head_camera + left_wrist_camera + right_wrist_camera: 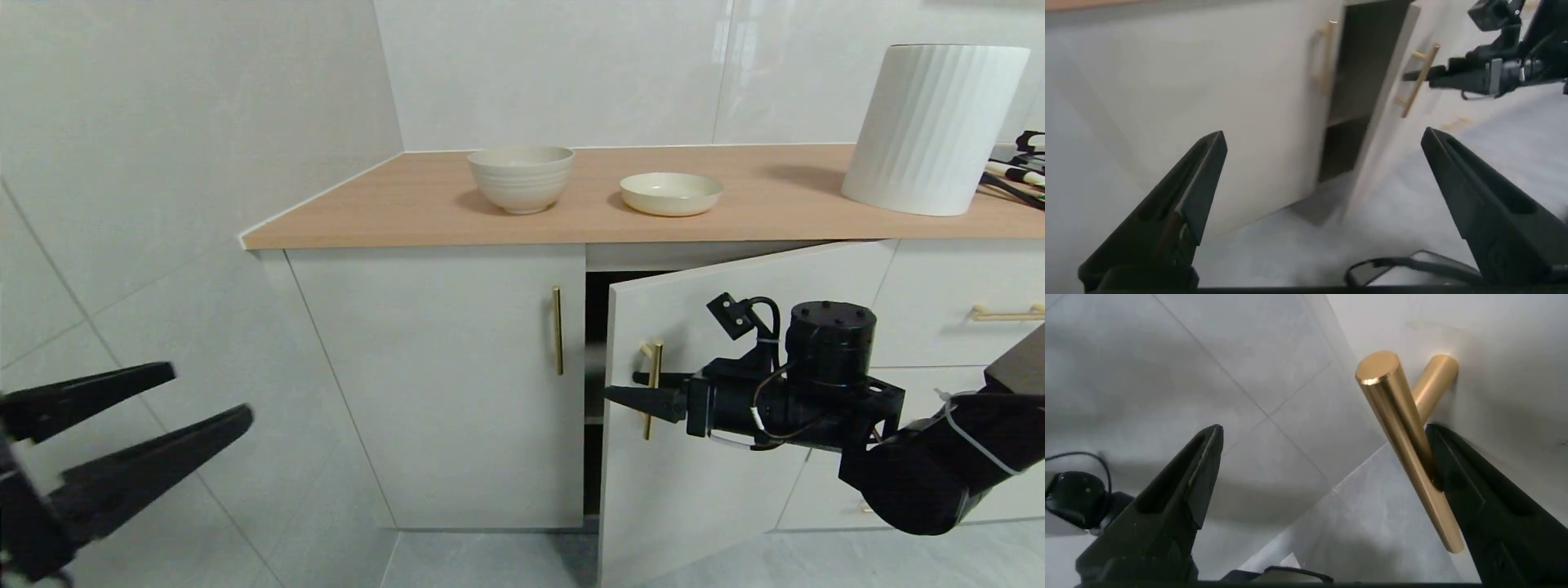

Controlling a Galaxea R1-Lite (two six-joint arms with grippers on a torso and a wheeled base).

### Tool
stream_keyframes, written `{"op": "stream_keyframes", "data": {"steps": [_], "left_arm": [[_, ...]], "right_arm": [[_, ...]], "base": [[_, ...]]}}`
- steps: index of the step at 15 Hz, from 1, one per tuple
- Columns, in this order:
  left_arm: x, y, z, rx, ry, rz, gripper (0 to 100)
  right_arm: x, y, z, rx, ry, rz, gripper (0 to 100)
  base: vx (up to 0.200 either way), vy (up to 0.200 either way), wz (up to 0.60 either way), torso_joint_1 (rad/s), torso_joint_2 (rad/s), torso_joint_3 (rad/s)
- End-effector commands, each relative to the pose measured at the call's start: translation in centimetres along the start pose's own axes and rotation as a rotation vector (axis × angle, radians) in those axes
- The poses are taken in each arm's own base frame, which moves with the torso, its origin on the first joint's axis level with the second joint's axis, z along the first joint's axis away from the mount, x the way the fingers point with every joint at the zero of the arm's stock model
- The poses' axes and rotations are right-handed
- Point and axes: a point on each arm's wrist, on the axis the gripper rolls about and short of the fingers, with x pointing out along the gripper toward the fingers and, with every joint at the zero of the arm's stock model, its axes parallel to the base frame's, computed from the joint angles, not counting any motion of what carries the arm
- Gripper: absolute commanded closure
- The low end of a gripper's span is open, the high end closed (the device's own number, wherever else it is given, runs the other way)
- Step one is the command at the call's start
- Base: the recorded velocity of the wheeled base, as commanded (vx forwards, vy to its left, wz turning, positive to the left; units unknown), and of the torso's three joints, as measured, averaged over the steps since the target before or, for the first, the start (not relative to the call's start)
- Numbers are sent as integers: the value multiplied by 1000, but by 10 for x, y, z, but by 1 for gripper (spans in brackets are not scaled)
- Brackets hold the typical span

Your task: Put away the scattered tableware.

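Straddling the ajar door's (pixel 694 498) edge handle (pixel 650 420), the right tool (pixel 624 387) gapes.

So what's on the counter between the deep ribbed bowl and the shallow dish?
Nothing: the head view shows bare wooden countertop between the deep ribbed cream bowl and the shallow cream dish.

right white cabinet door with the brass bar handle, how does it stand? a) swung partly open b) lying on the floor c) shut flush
a: the right white cabinet door angles out from the frame, a dark gap beside it, the right end effector at its brass bar handle.
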Motion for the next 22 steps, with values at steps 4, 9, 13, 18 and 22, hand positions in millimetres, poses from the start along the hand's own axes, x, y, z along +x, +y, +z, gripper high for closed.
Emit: {"op": "stream_keyframes", "data": {"steps": [4,9,13,18,22], "left_arm": [[129,10,-24,-64,154,-162,0],[188,-7,-43,-32,107,-265,100],[216,-32,-62,-91,47,-406,100],[274,-29,-81,-107,85,-491,100],[301,-33,-99,-122,102,-506,100]], "right_arm": [[-2,3,-2,1,4,0,0],[-4,3,-2,-45,1,-7,0],[-5,5,0,-50,-3,-4,0],[-9,8,0,-52,-4,-1,0],[-13,14,5,-67,-20,6,0]], "base": [[0,0,0,0,0,0],[0,0,0,0,0,0],[0,0,0,0,0,0],[0,0,0,0,0,0],[0,0,0,0,0,0]]}}
